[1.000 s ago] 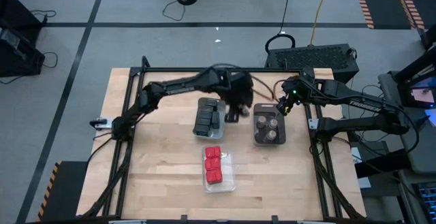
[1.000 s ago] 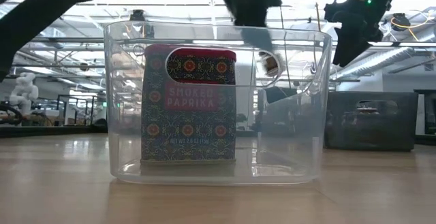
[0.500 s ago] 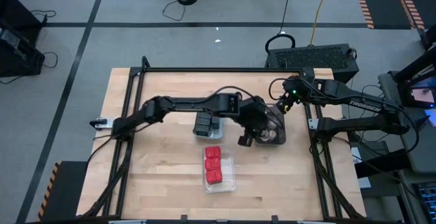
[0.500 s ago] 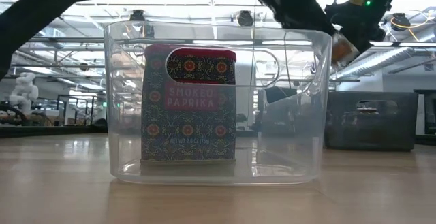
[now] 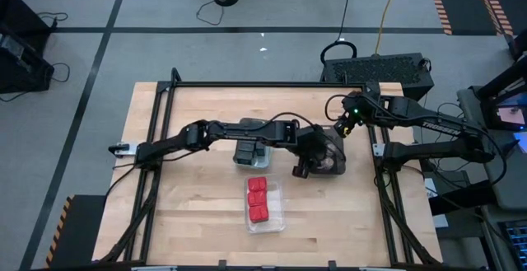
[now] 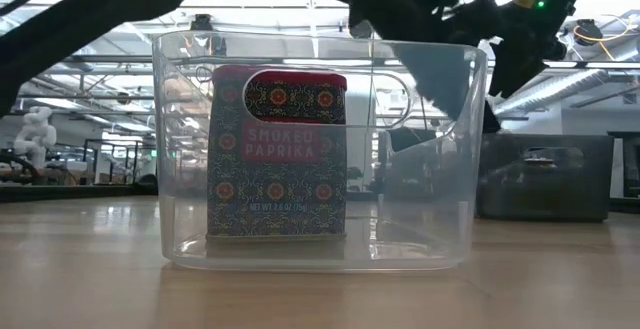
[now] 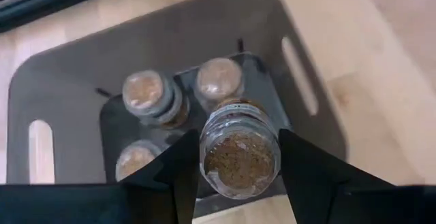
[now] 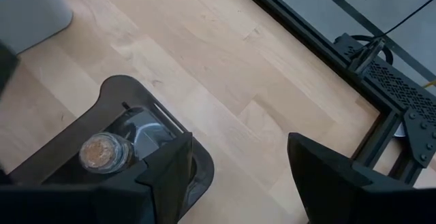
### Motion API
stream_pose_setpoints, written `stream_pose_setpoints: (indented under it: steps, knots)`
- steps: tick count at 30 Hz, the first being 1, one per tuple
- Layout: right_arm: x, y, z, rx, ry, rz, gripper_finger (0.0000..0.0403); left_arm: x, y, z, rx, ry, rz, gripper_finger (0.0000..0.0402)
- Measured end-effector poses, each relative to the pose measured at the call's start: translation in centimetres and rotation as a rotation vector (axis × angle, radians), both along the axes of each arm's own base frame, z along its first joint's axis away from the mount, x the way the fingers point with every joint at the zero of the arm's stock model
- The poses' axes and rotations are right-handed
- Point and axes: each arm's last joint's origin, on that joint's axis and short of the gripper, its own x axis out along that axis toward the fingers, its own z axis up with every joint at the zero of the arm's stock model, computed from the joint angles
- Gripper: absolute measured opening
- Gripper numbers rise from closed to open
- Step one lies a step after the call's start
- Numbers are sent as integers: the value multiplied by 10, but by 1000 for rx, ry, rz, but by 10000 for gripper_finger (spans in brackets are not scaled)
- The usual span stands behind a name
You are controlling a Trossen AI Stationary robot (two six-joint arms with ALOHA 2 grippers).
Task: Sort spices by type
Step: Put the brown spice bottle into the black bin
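Jar in left gripper fingers above dark tray.

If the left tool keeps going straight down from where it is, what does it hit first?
Probably the floor of the dark tray. The left tool, shut on a jar, hangs over the free corner beside three standing jars; depth is unclear, so the nearest one might be grazed.
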Motion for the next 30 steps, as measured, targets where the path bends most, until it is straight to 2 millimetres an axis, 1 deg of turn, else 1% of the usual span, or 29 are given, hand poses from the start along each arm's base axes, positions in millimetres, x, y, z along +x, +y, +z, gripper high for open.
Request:
stream_pose_setpoints:
  steps: [5, 9, 13, 17, 19, 21, 26, 30]
  knots:
    - [0, 0, 0, -1, -1, 1, 224, 2, 11, -7, 4, 11, 24, 173]
    - [0, 0, 0, 1, -3, 2, 224, 0, 17, -17, 0, 60, 36, 173]
    - [1, 0, 1, -4, -16, 2, 224, -1, 17, -23, -7, 98, 34, 173]
    - [2, -1, 1, -7, -28, 3, 224, 0, 17, -34, -10, 120, 32, 173]
    - [3, -1, 2, -10, -35, 3, 224, 2, 18, -36, -11, 111, 32, 174]
    - [3, -1, 2, -10, -36, 3, 224, 2, 18, -37, -11, 108, 32, 188]
    - [4, -1, 2, 7, -46, 14, 224, 3, 17, -37, -3, 103, 38, 243]
    - [4, -1, 2, 8, -47, 14, 224, 5, 17, -36, -2, 82, 37, 268]
